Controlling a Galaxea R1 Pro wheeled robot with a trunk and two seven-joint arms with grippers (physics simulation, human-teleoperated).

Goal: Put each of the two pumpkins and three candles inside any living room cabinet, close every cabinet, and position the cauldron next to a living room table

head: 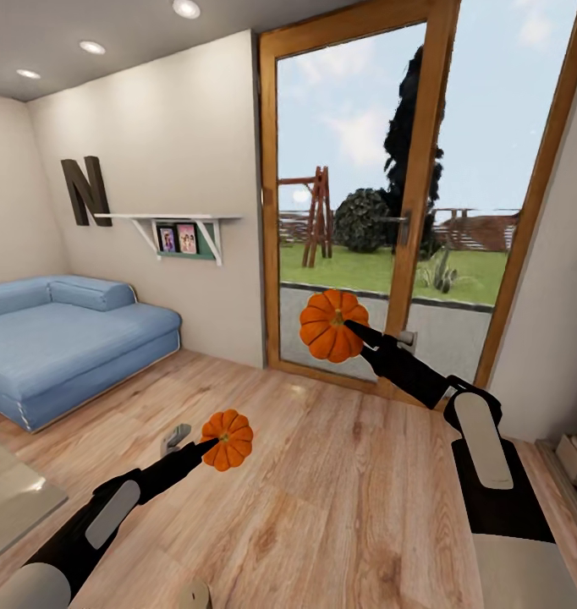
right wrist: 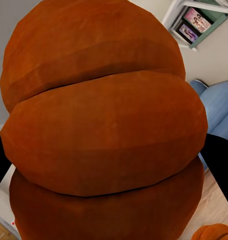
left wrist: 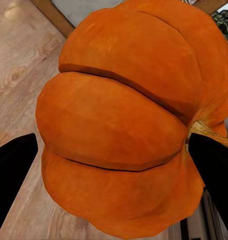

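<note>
I hold two orange ribbed pumpkins in the air over the wood floor. My left gripper [head: 212, 446] is shut on the lower pumpkin [head: 228, 439], which bulges between the black fingers [left wrist: 11, 172] in the left wrist view [left wrist: 119, 125]. My right gripper [head: 350, 326] is shut on the higher pumpkin [head: 329, 325], held in front of the glass door; close up, this pumpkin [right wrist: 103, 130] hides most of the room. The other pumpkin [right wrist: 213, 233] peeks in beside it. A corner of the glossy grey table [head: 5, 501] lies at the lower left. The top of a pale candle peeks in at the bottom edge; the other candles, cabinet and cauldron are out of view.
A blue sofa [head: 64, 338] stands along the left wall under a letter N [head: 85, 191] and a white shelf [head: 174, 222] with photos. The wood-framed glass door [head: 365, 203] is straight ahead. Light wood floor [head: 322, 507] stretches between the arms. Some furniture edge [head: 576, 457] shows at far right.
</note>
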